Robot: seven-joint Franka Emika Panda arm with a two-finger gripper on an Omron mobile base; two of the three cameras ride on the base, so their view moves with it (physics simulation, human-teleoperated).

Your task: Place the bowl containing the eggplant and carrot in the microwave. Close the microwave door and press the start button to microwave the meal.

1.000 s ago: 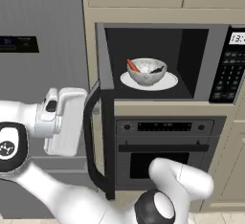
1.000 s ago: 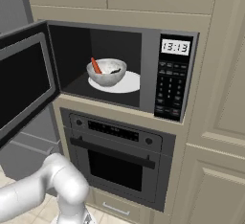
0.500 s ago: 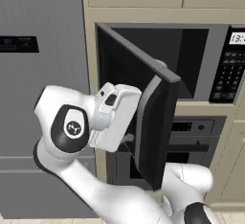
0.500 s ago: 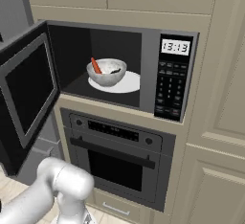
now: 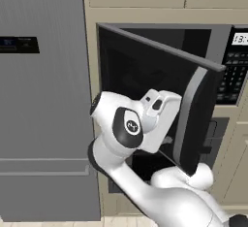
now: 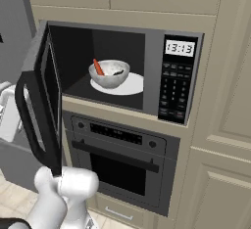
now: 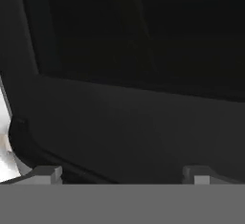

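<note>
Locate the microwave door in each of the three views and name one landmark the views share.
Left base view: the microwave door fills the centre, half shut, seen from outside, hiding the cavity.
Right base view: it stands nearly edge-on at the left.
Hand view: its dark face and window sit right in front of the camera.
Shared landmark: the door's curved handle.

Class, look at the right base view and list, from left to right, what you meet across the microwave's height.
microwave door → carrot → bowl → white turntable plate → keypad
</note>
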